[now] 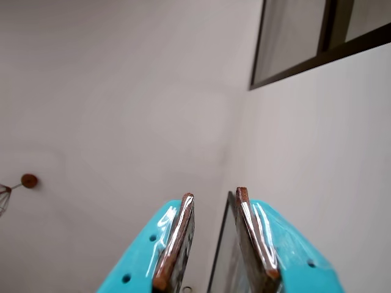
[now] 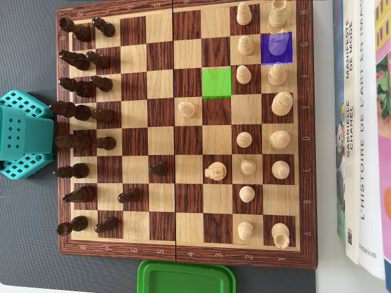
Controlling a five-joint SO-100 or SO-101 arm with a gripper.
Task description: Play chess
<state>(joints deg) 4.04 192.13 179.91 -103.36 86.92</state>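
Observation:
A wooden chessboard (image 2: 183, 251) fills the overhead view. Dark pieces (image 2: 79, 110) stand in two columns at its left, light pieces (image 2: 278, 104) at its right. A blue-tinted square (image 2: 287, 56) near the top right holds a light piece (image 2: 278, 44). A green-tinted square (image 2: 216, 82) is empty. One light pawn (image 2: 186, 109) and one dark pawn (image 2: 158, 167) stand advanced towards the middle. My teal arm (image 2: 21, 134) sits beside the board's left edge. In the wrist view my gripper (image 1: 215, 194) points up at a wall, open and empty.
A green plastic lid (image 2: 186, 278) lies below the board's bottom edge. Books (image 2: 360, 122) lie along the board's right side. The wrist view shows a dark window frame (image 1: 317, 55) at the top right and a small brown fixture (image 1: 29, 180).

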